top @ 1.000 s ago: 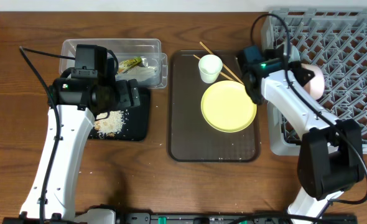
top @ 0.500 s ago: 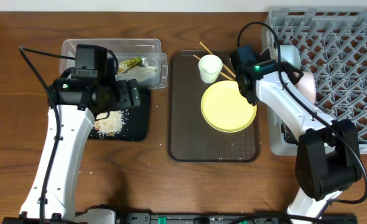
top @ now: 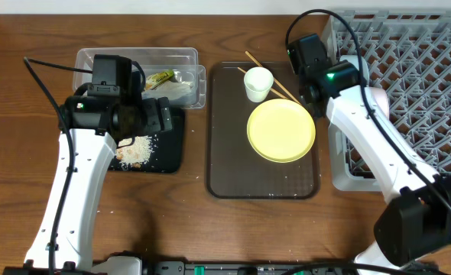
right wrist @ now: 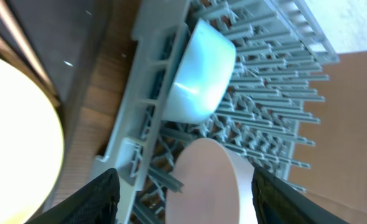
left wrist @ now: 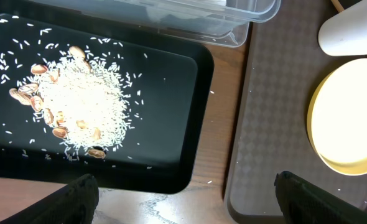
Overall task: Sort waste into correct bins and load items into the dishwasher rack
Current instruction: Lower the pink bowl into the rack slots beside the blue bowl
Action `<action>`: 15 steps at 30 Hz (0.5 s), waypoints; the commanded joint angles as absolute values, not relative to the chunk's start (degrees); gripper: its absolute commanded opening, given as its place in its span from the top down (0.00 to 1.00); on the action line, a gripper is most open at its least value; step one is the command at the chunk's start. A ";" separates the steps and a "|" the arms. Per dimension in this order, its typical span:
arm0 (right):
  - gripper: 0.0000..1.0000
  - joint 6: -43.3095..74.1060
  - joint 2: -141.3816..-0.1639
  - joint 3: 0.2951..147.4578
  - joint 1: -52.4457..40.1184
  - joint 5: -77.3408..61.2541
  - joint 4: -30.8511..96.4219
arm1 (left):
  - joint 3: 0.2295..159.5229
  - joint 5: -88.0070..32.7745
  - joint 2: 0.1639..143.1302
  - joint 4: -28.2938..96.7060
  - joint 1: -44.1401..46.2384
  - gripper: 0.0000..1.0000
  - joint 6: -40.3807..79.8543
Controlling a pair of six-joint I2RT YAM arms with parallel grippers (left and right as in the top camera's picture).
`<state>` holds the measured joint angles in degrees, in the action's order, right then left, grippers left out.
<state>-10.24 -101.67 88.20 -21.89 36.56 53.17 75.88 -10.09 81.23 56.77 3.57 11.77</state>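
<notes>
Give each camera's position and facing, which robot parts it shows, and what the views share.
Overhead: above the table, facing straight down; left arm and right arm show.
Left wrist: on the left arm, facing down at the black tray of rice; fingertips at the bottom edge.
Right wrist: on the right arm, facing the dishwasher rack holding the light blue bowl and pink bowl; fingertips at the bottom corners.
Shared: the yellow plate appears in all three.

- Overhead: bright, even light; soft shadows on the table (top: 172,221).
- Left wrist: yellow plate (left wrist: 351,118) overexposed; sharp elsewhere.
- Right wrist: overall blur; the yellow plate bleached at left edge.
</notes>
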 commanded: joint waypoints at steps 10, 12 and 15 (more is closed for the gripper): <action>0.57 5.96 -101.08 88.84 -14.41 26.65 56.40 | 76.09 -9.37 81.52 56.95 3.44 0.07 11.44; 0.60 8.75 -100.62 88.84 -11.57 25.08 58.08 | 76.09 -9.37 81.52 56.95 3.44 0.07 11.44; 0.61 8.97 -99.39 88.84 -7.86 20.73 59.29 | 76.07 -9.37 81.52 56.95 3.44 0.07 11.44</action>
